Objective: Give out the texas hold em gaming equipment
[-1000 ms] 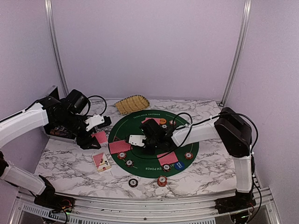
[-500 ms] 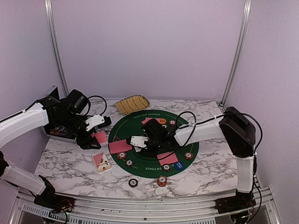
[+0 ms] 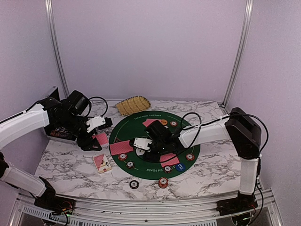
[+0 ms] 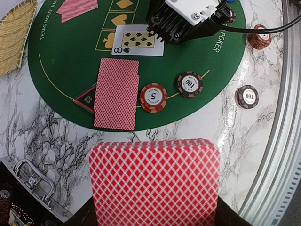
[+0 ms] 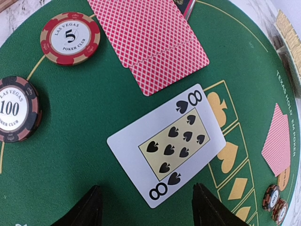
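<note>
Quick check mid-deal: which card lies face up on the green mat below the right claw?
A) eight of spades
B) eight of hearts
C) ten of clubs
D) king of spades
A: the right wrist view shows the eight of spades lying face up on the green mat, with black spade pips and an 8 at its corners.

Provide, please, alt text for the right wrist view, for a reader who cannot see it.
A face-up eight of spades lies flat on the green poker mat, just ahead of the open right gripper. Beyond it lie two overlapping red-backed cards, with a red 5 chip and a dark 100 chip at the frame's left.
</note>
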Motion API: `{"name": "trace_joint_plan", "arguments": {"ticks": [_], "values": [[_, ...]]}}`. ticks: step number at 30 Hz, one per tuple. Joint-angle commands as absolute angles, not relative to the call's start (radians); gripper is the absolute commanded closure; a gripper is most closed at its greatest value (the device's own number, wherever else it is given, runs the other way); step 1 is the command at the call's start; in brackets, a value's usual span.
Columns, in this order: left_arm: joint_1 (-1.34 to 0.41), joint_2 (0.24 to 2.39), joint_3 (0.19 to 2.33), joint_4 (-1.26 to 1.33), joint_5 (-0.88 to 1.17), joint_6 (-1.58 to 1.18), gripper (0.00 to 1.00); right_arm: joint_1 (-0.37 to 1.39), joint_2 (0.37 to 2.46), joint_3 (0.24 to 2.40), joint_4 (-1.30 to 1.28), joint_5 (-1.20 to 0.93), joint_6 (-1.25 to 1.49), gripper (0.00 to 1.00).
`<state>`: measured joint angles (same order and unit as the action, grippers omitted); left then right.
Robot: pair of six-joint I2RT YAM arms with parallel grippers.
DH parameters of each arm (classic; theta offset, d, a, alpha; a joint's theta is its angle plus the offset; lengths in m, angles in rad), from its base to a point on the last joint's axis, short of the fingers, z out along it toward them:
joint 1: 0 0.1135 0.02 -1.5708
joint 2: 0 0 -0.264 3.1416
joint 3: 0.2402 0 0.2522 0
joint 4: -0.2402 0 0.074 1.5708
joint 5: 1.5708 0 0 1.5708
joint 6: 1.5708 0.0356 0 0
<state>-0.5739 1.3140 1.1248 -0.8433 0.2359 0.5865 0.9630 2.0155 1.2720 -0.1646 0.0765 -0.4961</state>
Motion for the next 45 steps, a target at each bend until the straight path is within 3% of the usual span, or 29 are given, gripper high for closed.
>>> {"name": "trace_joint_plan", "arguments": {"ticks": [1,17,27,32,38,45], "values": [[-0.568,1.319,1.146,-0.862,0.261,0.586,1.00,0.955,2.052,1.317,-0.161,0.119,-0.472,0.38],[-0.568,1.301,1.143,-0.865,0.253,0.587,1.00,0.884,2.160,1.469,-0.153,0.159,-0.418,0.39],[-0.567,1.303,1.144,-0.867,0.263,0.588,1.00,0.859,2.036,1.475,-0.162,0.068,-0.290,0.38],[-0.568,1.310,1.149,-0.866,0.269,0.583,1.00,0.821,2.105,1.633,-0.222,-0.045,-0.176,0.39],[-0.568,1.313,1.150,-0.867,0.265,0.583,1.00,0.820,2.304,1.916,-0.370,-0.010,-0.089,0.39],[-0.568,1.319,1.155,-0.867,0.263,0.586,1.00,0.829,2.409,2.037,-0.429,-0.005,-0.024,0.39]]}}
